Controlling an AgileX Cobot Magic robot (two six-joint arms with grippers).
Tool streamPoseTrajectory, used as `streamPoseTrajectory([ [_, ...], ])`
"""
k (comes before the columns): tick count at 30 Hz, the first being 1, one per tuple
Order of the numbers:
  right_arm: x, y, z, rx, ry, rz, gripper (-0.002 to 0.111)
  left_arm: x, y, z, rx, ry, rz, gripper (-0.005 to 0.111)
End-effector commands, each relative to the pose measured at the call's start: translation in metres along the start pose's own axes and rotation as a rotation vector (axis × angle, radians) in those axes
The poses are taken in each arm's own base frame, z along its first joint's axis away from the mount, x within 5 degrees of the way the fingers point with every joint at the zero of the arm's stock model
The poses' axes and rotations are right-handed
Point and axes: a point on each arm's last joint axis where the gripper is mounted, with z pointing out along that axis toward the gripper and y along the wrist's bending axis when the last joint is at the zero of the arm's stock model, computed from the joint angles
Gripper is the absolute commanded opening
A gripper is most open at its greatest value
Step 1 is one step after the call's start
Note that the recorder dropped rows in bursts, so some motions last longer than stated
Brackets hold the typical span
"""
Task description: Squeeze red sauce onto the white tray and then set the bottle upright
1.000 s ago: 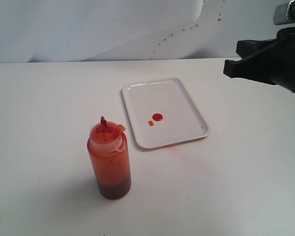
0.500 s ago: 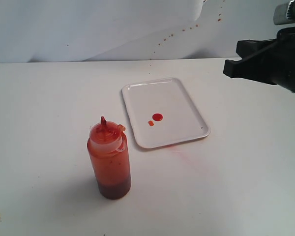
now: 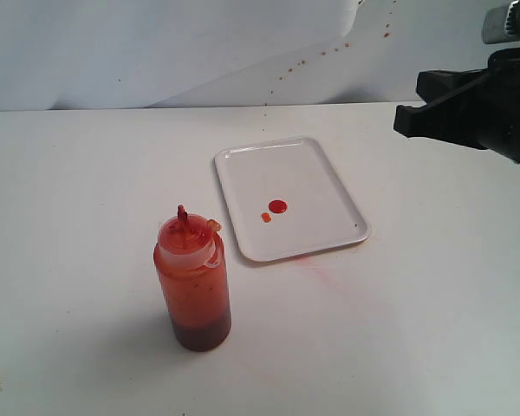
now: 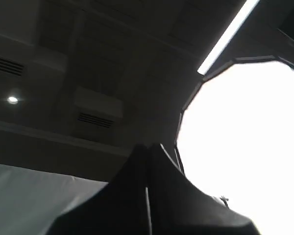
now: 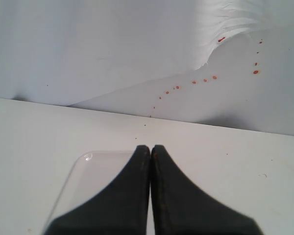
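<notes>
The bottle (image 3: 192,286) stands upright on the table at the front left, orange-red inside and darker at the base, nozzle up with its tip cap hanging beside. The white tray (image 3: 288,196) lies behind and to the right of it, with two small round drops of red sauce (image 3: 277,206) near its middle. My right gripper (image 3: 409,121) hovers at the far right, shut and empty, well away from the bottle; its wrist view shows the closed fingertips (image 5: 150,149) over a corner of the tray (image 5: 83,169). My left gripper (image 4: 148,149) is shut, pointing up at a ceiling.
A white backdrop (image 3: 156,52) rises behind the table, speckled with red sauce spots (image 5: 206,80). A faint red smear (image 3: 316,269) marks the table in front of the tray. The left arm does not show in the exterior view.
</notes>
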Motion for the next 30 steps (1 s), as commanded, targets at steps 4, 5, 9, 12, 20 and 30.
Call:
streamPoseTrajectory([
  [4,-0.001,-0.002,-0.002,0.006,-0.008,0.005,0.0,-0.005,0.009,-0.004,-0.101,-0.071,-0.052,0.0],
  [5,-0.001,-0.002,-0.002,0.006,-0.008,0.005,0.0,-0.005,0.009,-0.004,-0.098,-0.068,-0.051,0.0],
  [9,-0.001,-0.002,-0.002,0.006,-0.008,0.005,0.0,-0.004,0.008,-0.004,-0.085,-0.056,-0.045,0.0],
  [12,-0.001,-0.002,-0.002,0.006,-0.008,0.005,0.0,-0.002,0.007,-0.003,-0.073,-0.044,-0.036,0.0],
  [20,-0.001,-0.002,-0.002,0.006,-0.008,0.005,0.0,-0.01,0.017,-0.006,-0.181,-0.141,-0.088,0.0],
  [30,-0.001,-0.002,-0.002,0.006,-0.008,0.005,0.0,-0.013,0.024,-0.008,-0.254,-0.177,-0.122,0.0],
])
